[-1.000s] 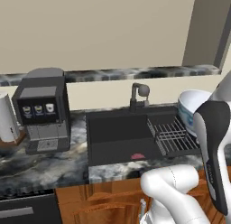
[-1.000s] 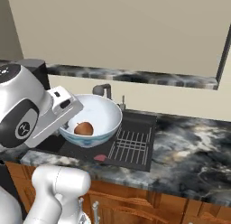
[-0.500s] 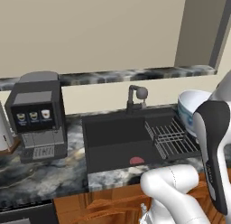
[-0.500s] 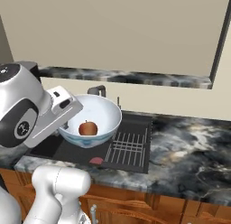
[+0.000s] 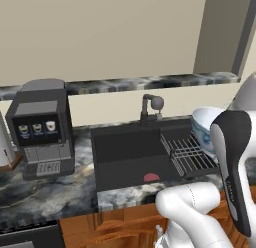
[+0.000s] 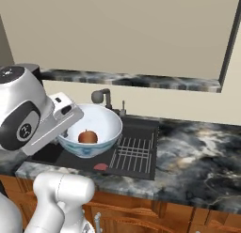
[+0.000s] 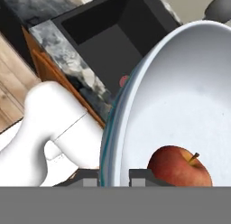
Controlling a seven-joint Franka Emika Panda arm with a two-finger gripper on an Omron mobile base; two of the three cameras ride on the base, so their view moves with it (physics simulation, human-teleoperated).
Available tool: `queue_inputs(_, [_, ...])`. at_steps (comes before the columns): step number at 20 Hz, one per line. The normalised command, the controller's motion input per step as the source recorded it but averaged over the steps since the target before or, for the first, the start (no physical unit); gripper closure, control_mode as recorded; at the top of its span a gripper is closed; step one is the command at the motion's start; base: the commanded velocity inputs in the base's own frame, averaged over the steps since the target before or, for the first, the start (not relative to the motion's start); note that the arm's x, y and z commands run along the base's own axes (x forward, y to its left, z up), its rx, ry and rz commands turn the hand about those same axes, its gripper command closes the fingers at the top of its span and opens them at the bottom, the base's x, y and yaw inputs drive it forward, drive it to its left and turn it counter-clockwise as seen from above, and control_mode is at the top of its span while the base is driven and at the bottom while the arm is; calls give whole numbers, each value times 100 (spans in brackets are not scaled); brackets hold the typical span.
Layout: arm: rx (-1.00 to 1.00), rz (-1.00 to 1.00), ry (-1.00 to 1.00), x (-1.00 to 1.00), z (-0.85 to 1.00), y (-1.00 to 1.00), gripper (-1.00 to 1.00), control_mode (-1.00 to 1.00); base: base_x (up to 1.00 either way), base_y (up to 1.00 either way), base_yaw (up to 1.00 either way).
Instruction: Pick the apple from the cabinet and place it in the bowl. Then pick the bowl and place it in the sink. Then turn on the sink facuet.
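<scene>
While the arm hides the hand (image 7: 114, 175), it pinches the bowl (image 6: 101, 126) rim, apple (image 6: 87, 136) inside.

coffee machine (image 5: 42, 127) farther from centre, base driven right

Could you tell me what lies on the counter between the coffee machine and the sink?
Nothing: in the left base view, the counter between the coffee machine and the sink is bare dark marbled stone.
</scene>
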Motion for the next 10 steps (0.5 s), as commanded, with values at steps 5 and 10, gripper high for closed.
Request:
queue_inputs(5, [8, 1, 13, 32, -95, 94, 100, -100, 0, 0, 0])
queue_inputs(10, [1, -1, 3, 76, -79, 89, 100, -100, 0, 0, 0])
